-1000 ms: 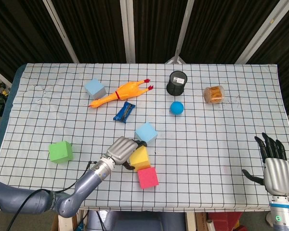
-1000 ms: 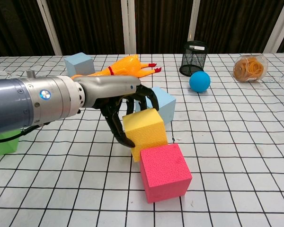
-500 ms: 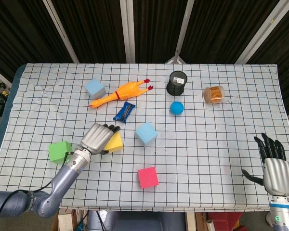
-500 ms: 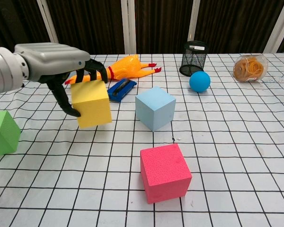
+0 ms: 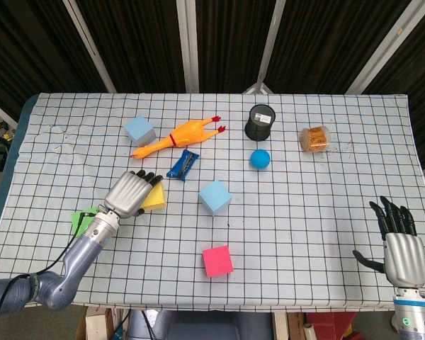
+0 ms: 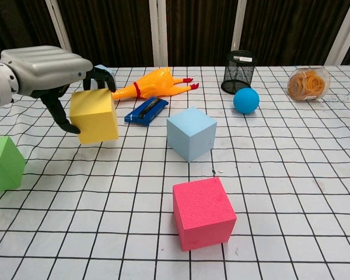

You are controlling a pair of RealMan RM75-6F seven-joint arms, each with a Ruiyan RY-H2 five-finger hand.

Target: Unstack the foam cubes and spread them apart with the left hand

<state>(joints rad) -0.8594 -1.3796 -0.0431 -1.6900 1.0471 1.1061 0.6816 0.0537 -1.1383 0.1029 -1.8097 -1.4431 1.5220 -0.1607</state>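
My left hand (image 5: 129, 194) (image 6: 49, 70) grips the yellow foam cube (image 6: 94, 116) (image 5: 154, 199) from the side, at the left of the table. A green cube (image 6: 2, 164) (image 5: 81, 219) sits just to its left, partly hidden by my left arm in the head view. The red cube (image 5: 217, 261) (image 6: 203, 212) lies near the front edge. One light blue cube (image 5: 214, 196) (image 6: 191, 133) stands mid-table, another (image 5: 139, 130) at the back left. My right hand (image 5: 397, 240) hovers open at the front right corner, holding nothing.
A rubber chicken (image 5: 176, 137) (image 6: 151, 83) and a blue snack packet (image 5: 182, 163) (image 6: 146, 111) lie behind the yellow cube. Further right are a black mesh cup (image 5: 260, 122), a blue ball (image 5: 261, 158) and a jar of rubber bands (image 5: 314, 138).
My left hand lifted the yellow cube away from the red cube and carried it left across the table, past the light blue cube, toward the green one. The right hand barely moved.
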